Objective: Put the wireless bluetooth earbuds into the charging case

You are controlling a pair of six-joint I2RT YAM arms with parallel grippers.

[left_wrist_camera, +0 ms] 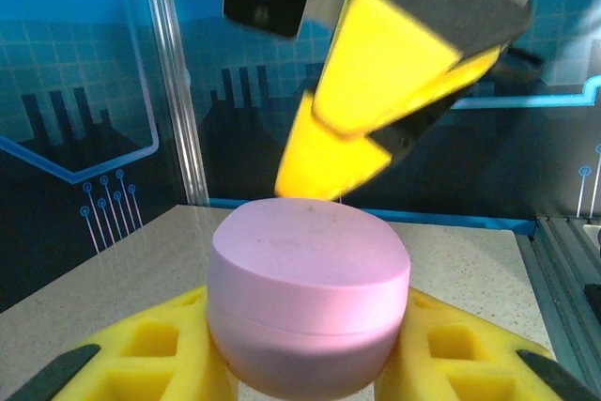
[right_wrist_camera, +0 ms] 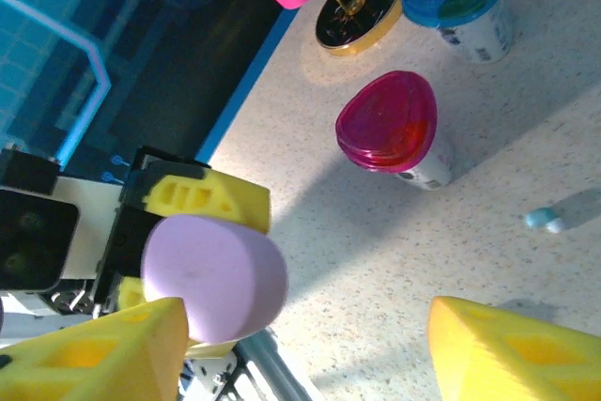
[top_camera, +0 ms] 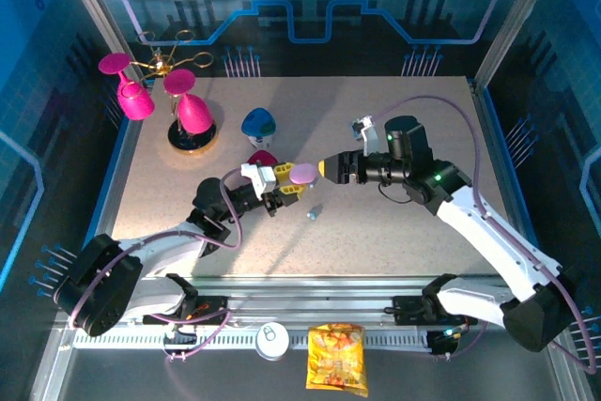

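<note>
Left gripper (top_camera: 286,181), fingers clamped on the closed lilac charging case (left_wrist_camera: 308,298), held above the table (top_camera: 394,232); right gripper (top_camera: 330,168), fingers spread wide and empty, one yellow tip at the case lid. Task judged barely begun: lid shut, pale blue earbud (top_camera: 314,214) loose on the table near the grippers. Case interior and hinge hidden; whether that pale speck is one bud or two, too small to tell.

Pink goblets (top_camera: 194,115), gold stand (top_camera: 192,139), can (top_camera: 273,340), snack bag (top_camera: 337,358)

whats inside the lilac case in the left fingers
The lilac case is closed between the left fingers, so only its outer shell shows. Whatever it holds is covered by the lid.
</note>
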